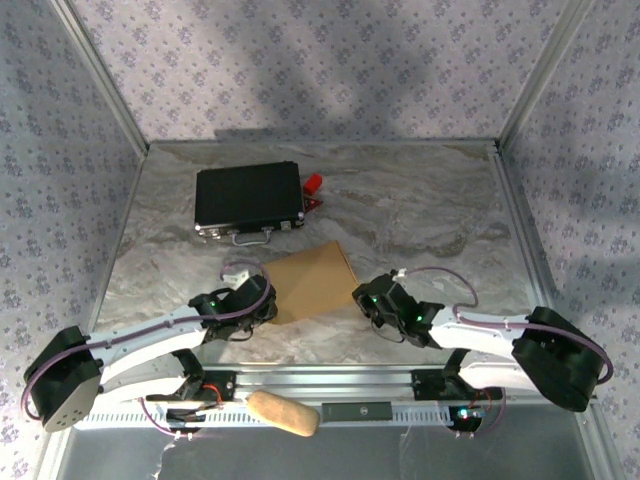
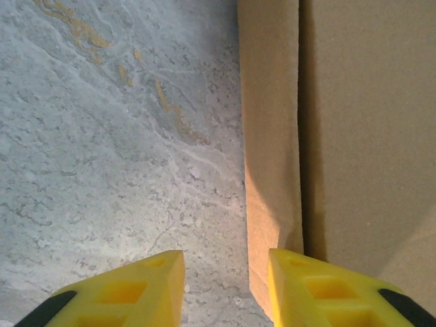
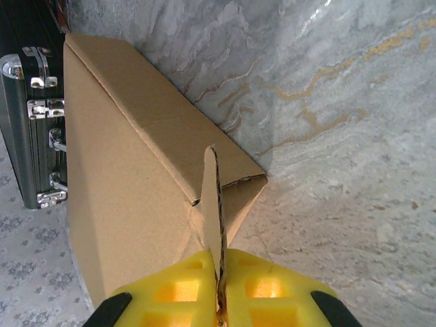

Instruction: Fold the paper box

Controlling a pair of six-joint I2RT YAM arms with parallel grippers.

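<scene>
Both end effectors cropped: right clamps paper box flap, left apart, maybe touching

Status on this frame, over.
Right gripper shut on paper box flap. Left gripper open at its left edge. Black case sits beyond, nothing blocking.

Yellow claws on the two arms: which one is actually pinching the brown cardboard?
The right gripper: its jaws are shut on a thin flap of the plain brown cardboard paper box. The left gripper stands open beside the box's edge.
</scene>
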